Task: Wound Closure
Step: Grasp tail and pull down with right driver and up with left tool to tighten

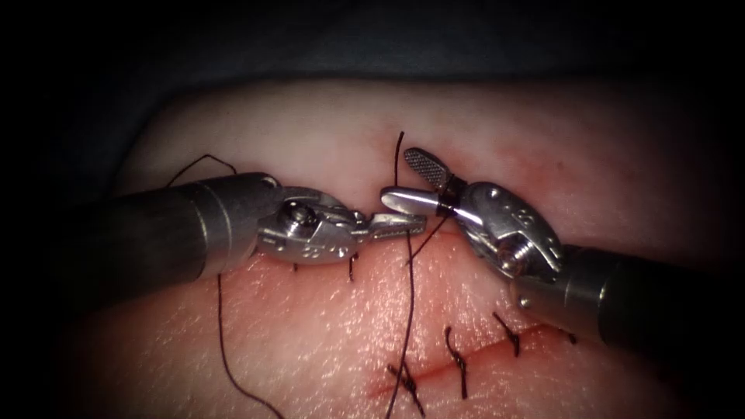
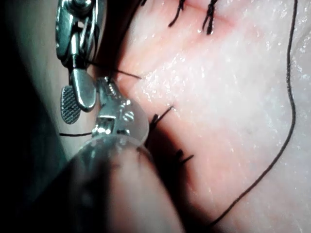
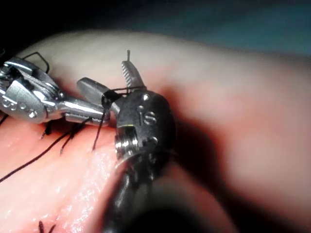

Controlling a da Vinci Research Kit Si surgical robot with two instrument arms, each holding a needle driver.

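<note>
The left tool (image 1: 403,224) is closed on the thread (image 1: 409,310). At its 3 o'clock, the right tool (image 1: 411,182) is open, thread looped around its jaws. The thread looks thin and limp; I would grip it near the knots.

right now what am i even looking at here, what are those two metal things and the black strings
These are two thin arms of a surgical practice robot working on a piece of pork belly, the tissue, at a bench. One picture looks down from above and in front; the other two come from small cameras near each arm's wrist.

The left tool comes in from the left with its jaws shut on the black thread. The right tool comes in from the right with its jaws open, and thread is wrapped around the base of those jaws. The two tips nearly meet above the tissue.

The short dark marks along the reddish line are stitches already placed across the cut. A long loose strand of thread trails over the tissue on the left. I cannot make out the needle.
</note>
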